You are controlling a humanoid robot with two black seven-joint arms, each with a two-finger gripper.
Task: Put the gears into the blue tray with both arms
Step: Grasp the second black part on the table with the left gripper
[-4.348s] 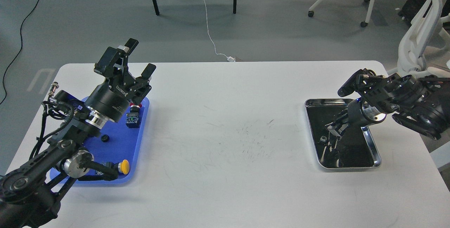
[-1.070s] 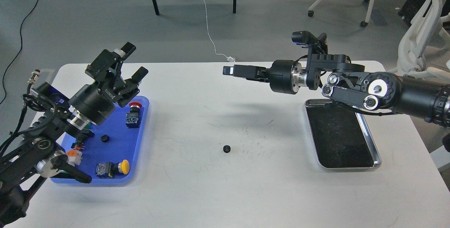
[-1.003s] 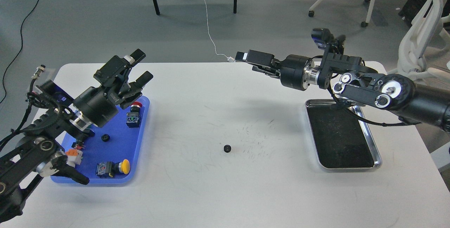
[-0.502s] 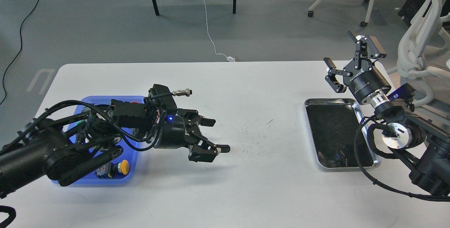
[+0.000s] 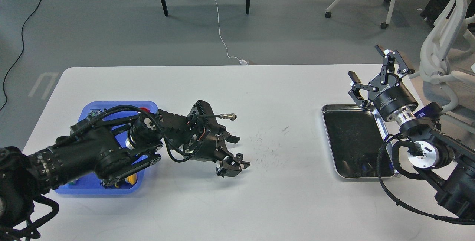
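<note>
One small black gear (image 5: 240, 156) lies on the white table near its middle. My left arm reaches across the blue tray (image 5: 97, 105), hiding most of it. Low over the table, my left gripper (image 5: 239, 152) stands open, one finger beyond the gear and the other (image 5: 233, 167) on its near side. I cannot tell whether either finger touches the gear. My right gripper (image 5: 378, 74) is open and empty, raised above the back right of the table, behind the silver tray.
A silver-rimmed tray with a black surface (image 5: 356, 140) sits at the right, with nothing in it. A yellow-capped push-button (image 5: 130, 179) peeks out under my left arm in the blue tray. Chairs and cables stand on the floor beyond the table.
The right arm left a gear at the table's middle and drew back to the right, opening. The left arm swung down from over the blue tray and now straddles that gear.
</note>
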